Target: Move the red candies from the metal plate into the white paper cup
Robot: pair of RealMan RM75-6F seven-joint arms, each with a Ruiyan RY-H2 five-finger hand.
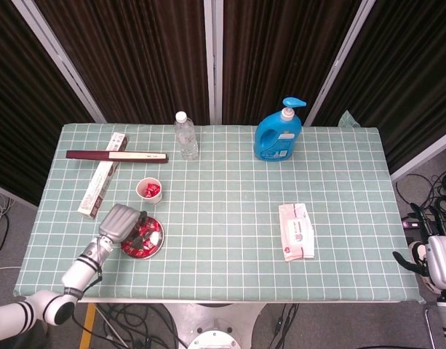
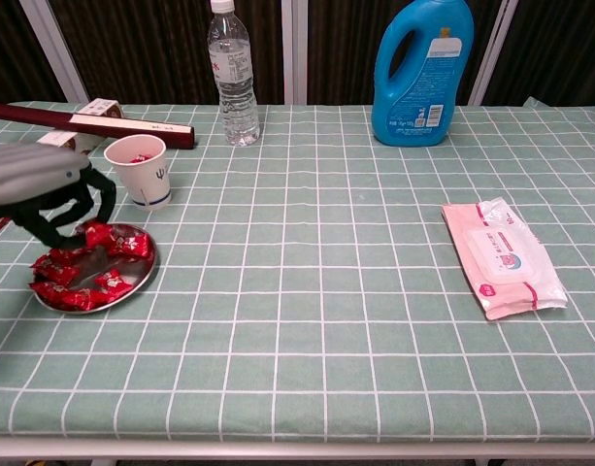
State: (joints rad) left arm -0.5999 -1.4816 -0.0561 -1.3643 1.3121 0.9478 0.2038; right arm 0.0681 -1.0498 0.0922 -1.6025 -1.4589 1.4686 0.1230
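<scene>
The metal plate [image 2: 142, 277] [image 1: 158, 240] lies near the table's front left corner and holds several red candies [image 2: 79, 277] [image 1: 139, 246]. Just behind it stands the white paper cup [image 2: 142, 175] [image 1: 149, 190], with red candies inside. My left hand [image 2: 45, 194] [image 1: 121, 220] hovers over the plate's left rear part, between plate and cup, with its dark fingers [image 2: 101, 199] curled downward. One red candy [image 2: 93, 233] shows right under the fingertips; whether it is pinched or lying on the plate is unclear. My right hand [image 1: 439, 263] hangs off the table's right edge, its fingers unclear.
A long box [image 1: 99, 182] and a dark red flat case [image 1: 117, 155] lie at the back left. A water bottle [image 1: 185, 136] and a blue detergent bottle [image 1: 279, 132] stand at the back. A pink wipes pack [image 1: 296, 231] lies on the right.
</scene>
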